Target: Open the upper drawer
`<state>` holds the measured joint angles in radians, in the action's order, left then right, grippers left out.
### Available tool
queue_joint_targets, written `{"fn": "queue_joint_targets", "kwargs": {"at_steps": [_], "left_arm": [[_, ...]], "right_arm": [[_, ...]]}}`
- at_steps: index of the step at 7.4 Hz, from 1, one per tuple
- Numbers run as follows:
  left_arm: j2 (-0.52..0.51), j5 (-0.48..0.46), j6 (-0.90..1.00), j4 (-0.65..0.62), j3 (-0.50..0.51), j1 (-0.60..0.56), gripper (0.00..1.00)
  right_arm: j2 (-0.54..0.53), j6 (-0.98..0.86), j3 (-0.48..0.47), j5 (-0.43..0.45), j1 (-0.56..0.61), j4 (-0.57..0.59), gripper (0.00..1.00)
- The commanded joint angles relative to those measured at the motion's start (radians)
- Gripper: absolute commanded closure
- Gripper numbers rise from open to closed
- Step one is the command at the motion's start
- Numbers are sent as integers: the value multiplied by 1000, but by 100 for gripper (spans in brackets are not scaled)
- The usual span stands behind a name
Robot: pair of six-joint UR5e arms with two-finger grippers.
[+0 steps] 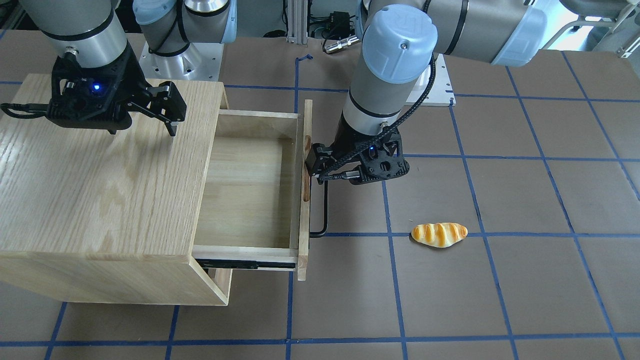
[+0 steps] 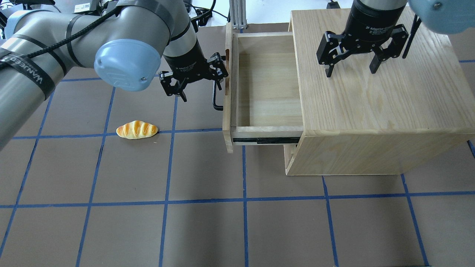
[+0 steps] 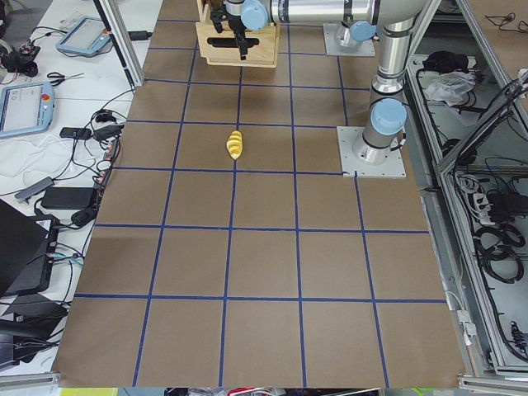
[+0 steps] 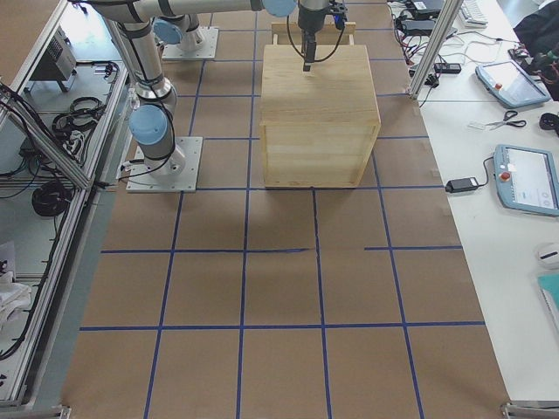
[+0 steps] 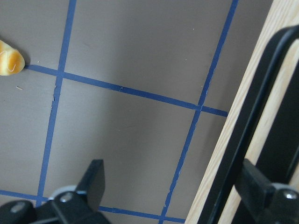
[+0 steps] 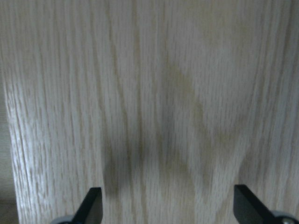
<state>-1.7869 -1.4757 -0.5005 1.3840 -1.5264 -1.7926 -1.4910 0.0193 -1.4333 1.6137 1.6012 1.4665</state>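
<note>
Upper drawer (image 2: 267, 89) stands far out, its bar handle (image 2: 215, 101) just beside one finger of the left gripper (image 2: 200, 83), jaws wide and empty. Withdrawing carelessly could snag it. Right gripper (image 2: 351, 72) hangs above the cabinet (image 2: 371, 111), jaws spread, empty.

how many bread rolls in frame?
1. The bread roll lies on the table, in front of the pulled-out upper drawer; none shows inside it. The cabinet could hide more.
</note>
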Motion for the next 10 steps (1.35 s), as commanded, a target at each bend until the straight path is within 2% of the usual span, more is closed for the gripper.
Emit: {"fn": "queue_joint_targets", "kwargs": {"at_steps": [1, 4, 5, 7, 8, 9, 10], "left_arm": [[35, 2, -6, 19, 3, 5, 0], [79, 0, 49, 151, 99, 32, 0], [95, -6, 160, 167, 104, 56, 0], [118, -5, 345, 176, 94, 174, 0], [130, -9, 494, 179, 91, 235, 0], [154, -30, 546, 194, 88, 284, 0], [174, -90, 557, 211, 86, 315, 0]], "right_arm": [[0, 1, 1, 0, 0, 0, 0], [0, 1, -1, 0, 0, 0, 0], [0, -1, 1, 0, 0, 0, 0], [0, -1, 1, 0, 0, 0, 0], [0, 1, 1, 0, 0, 0, 0], [0, 1, 1, 0, -1, 0, 0], [0, -1, -1, 0, 0, 0, 0]]}}
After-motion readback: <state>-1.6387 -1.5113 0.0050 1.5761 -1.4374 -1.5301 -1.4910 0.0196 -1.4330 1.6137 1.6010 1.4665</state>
